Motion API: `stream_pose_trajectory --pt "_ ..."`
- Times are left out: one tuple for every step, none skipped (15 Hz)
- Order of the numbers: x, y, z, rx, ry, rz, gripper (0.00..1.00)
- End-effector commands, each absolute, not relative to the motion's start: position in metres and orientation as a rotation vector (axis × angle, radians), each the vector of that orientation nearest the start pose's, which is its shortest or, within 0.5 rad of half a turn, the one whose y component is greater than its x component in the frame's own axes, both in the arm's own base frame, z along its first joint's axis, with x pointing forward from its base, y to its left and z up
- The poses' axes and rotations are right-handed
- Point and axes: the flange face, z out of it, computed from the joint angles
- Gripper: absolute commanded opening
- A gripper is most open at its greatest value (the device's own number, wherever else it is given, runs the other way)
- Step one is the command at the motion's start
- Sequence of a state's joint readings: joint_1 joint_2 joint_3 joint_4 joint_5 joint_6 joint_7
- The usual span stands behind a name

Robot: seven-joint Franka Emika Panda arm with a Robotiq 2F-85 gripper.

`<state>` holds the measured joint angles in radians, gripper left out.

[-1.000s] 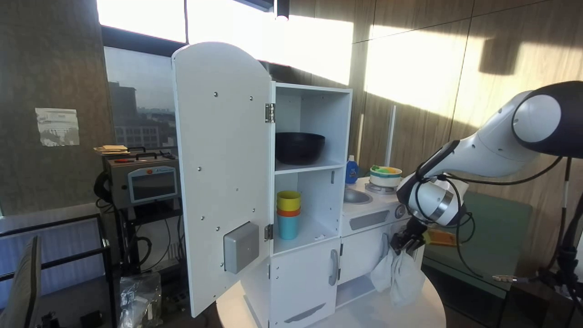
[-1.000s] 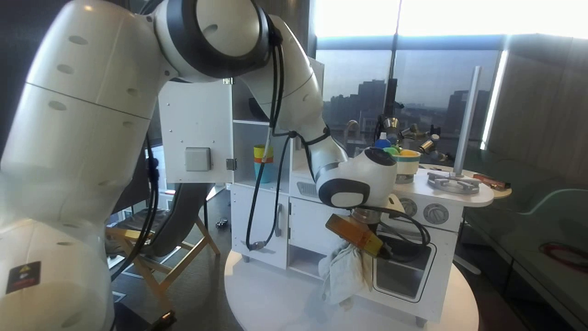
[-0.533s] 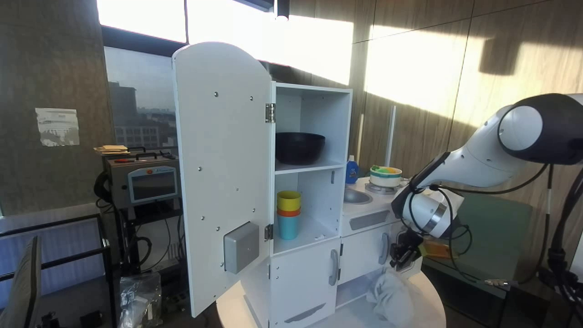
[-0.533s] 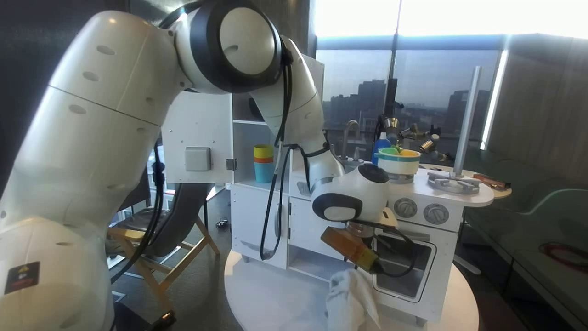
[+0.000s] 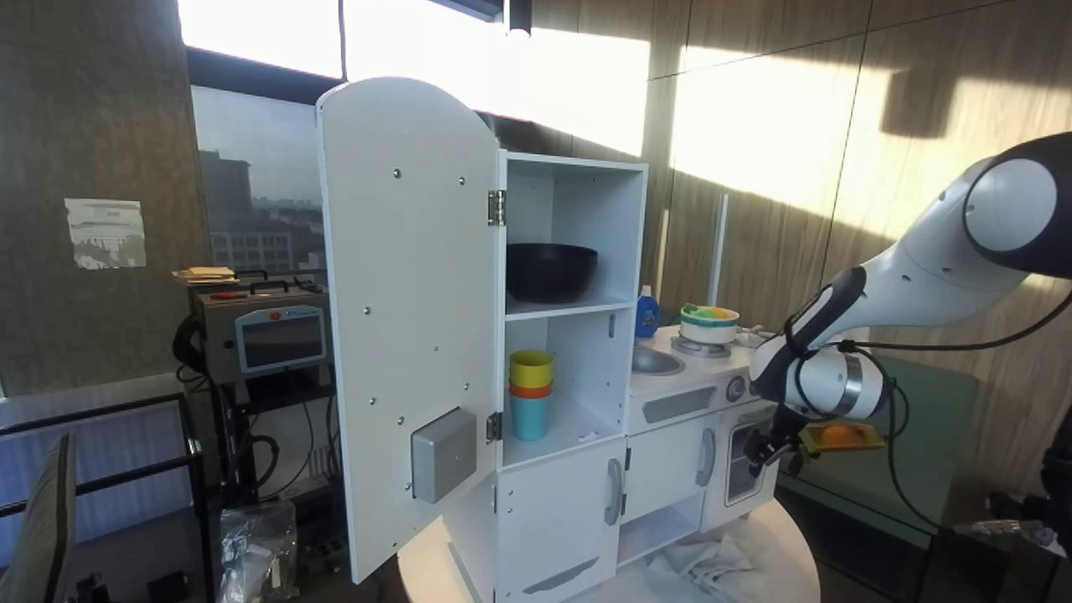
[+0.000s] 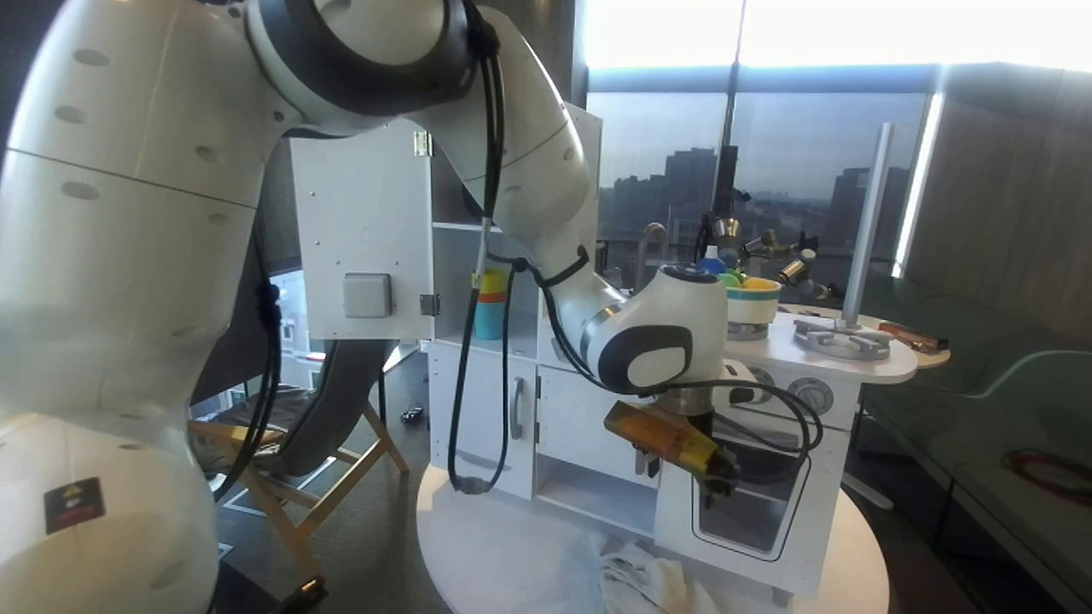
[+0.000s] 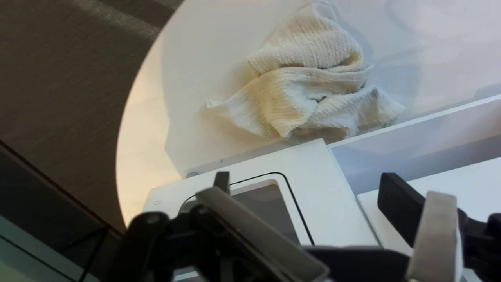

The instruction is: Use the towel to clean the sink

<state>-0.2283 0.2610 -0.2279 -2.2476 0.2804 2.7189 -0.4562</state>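
Right, pincer (image 7: 315,188) spread wide in the wrist view, nothing between its fingers (image 7: 436,231), and the towel (image 7: 305,84) is lying crumpled on the round surface (image 6: 503,546), at the foot of the kitchen unit (image 5: 563,494). Here's what my next move turns on — in the wrist view the towel sits out ahead of the pincer, and in both exterior views it's lower, so I judge I need to go outward and down. Long axis? It's a heap, so I can't call one; the big upper folds do run roughly along the line from finger to finger, and I'd fancy a turn of the wrist to nip across a ridge. Edges, then: the nearest folds lie just beside the unit's base (touching or not, I can't tell), by the low shelf (image 5: 662,532) and the corner of the oven (image 6: 746,516) — coming straight down there could knock the front. On one side the surface's curved edge stands apart from the towel; the roomier approach looks to be from away from the unit. The sink (image 5: 656,361) is up on the counter (image 5: 710,368), so the towel needs lifting before any wiping.
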Motion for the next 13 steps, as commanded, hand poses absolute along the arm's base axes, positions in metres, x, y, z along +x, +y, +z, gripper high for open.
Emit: stream_pose_trajectory --pt "0.475 -0.256 0.330 -3.216 0.405 -0.245 1.00" --pt "0.477 -0.260 0.348 -3.263 0.390 -0.209 1.00" --pt "0.477 -0.259 0.368 -3.303 0.394 -0.178 1.00" --pt "0.478 -0.256 0.391 -3.348 0.375 -0.182 1.00" --pt "0.475 -0.249 0.416 -3.395 0.363 -0.193 1.00" --pt "0.477 -0.242 0.438 -3.429 0.344 -0.209 1.00" --pt "0.475 -0.234 0.460 -3.450 0.320 -0.215 1.00" --pt "0.474 -0.223 0.483 -3.453 0.282 -0.230 1.00" --pt "0.474 -0.213 0.507 -3.448 0.247 -0.235 1.00" --pt "0.472 -0.202 0.531 -3.431 0.219 -0.237 1.00" --pt "0.480 -0.216 0.489 -3.430 0.254 -0.219 1.00" --pt "0.478 -0.207 0.511 -3.432 0.244 -0.232 1.00" --pt "0.475 -0.201 0.524 -3.434 0.236 -0.244 1.00"
